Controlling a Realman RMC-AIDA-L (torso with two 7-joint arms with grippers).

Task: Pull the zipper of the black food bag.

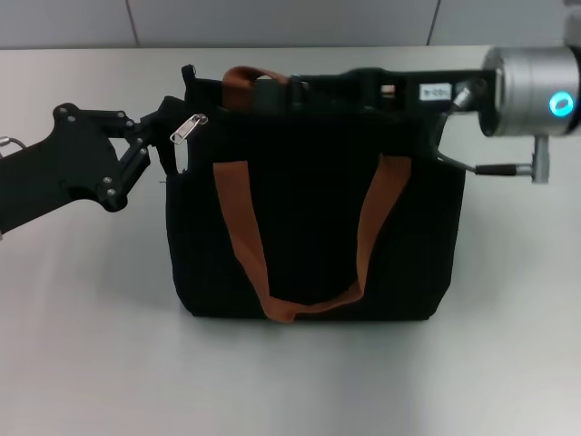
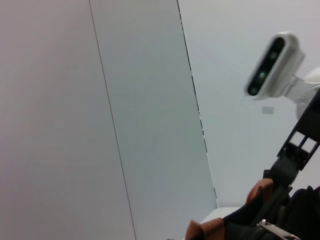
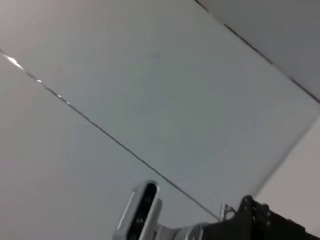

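Overhead, the boxy black fabric food bag [image 1: 313,218] stands upright on the table [image 1: 91,345]. Its silver zipper [image 1: 188,128] sits at the top corner beside the left gripper [image 1: 172,136]; grip unclear. Along the bag's top rim, the right gripper [image 1: 313,88] is equally unclear. From the left wrist, brown strap [image 2: 205,231] shows.

wall panels [image 2: 100,110] fill view | white camera head [image 2: 274,65] far side | rust-brown strap [image 2: 205,231] at edge

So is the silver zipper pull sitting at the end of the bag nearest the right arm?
No, in the head view the zipper sits at the top corner of the black food bag beside the left gripper.
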